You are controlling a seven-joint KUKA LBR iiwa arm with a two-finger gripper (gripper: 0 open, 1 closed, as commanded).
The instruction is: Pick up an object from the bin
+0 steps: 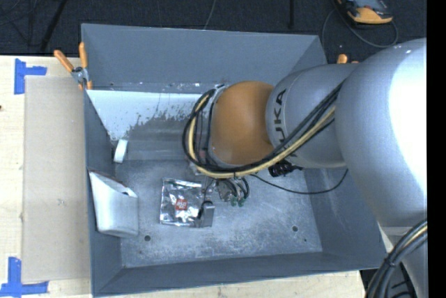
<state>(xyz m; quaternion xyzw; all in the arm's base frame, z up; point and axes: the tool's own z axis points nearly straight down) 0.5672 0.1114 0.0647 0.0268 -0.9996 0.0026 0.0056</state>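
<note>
A crinkled silver foil packet [180, 202] with a red mark on it lies flat on the bin floor, left of centre. My gripper [208, 206] hangs below the arm's wrist, down at the packet's right edge, and its dark lower end meets the foil there. A grey-white folded sheet [115, 206] leans against the left wall, just left of the packet. Further back on the left, a small white cylinder-like piece [120, 150] rests at the foot of the sloped wall.
The arm reaches in from the right, and its orange wrist cover and looped cables hang over the bin's middle. Bare grey floor lies in front of and to the right of the packet.
</note>
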